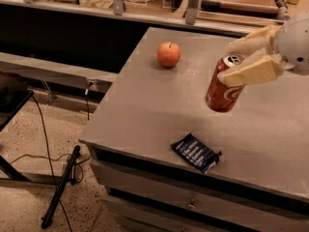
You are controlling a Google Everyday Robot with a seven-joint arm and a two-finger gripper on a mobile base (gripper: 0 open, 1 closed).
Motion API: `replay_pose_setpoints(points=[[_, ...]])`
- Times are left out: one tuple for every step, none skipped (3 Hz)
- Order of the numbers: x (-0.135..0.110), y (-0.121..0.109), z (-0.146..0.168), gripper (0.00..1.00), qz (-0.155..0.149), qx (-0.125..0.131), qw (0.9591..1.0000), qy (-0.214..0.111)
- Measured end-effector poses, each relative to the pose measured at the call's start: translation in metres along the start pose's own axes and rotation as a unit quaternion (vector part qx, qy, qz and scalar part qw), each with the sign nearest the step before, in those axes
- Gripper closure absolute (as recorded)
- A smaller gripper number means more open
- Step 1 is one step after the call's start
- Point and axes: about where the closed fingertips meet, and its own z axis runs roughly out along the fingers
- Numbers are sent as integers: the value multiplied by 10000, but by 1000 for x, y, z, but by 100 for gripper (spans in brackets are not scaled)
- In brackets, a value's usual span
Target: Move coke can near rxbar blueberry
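Clearly mid-carry; gripper (231, 64) sat at the right side of the table (145, 110), its two cream fingers (253, 71) clamped across the upper part of the can (222, 88), one in front, one behind; can hung tilted, silver top leaning right toward the arm, base apparently clear of the surface; rxbar (196, 152) lay flat near the front edge, below and slightly left of the can, well apart from it; apple (168, 54) sat far back left, out of the path. Step in hand, by judgement: carry the can forward toward the bar, then set it down. To do it well: keep the grip firm so the tilted can does not slip; level it before lowering so the base lands flat; aim for bare table just behind or beside the bar, not on the wrapper; stay back from the front edge, since the bar lay close to it; let go only once the can stands on its own, then lift straight up.
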Motion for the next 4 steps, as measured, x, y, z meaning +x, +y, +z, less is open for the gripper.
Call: replay_pose_setpoints(points=[[2,13,-5,100,-83,-31,9999,-81],[-1,26,-2,100,-283,-156,9993,-175],[1,37,4,100,-441,-289,9983,-258],[7,45,16,100,-551,-407,9971,-335]])
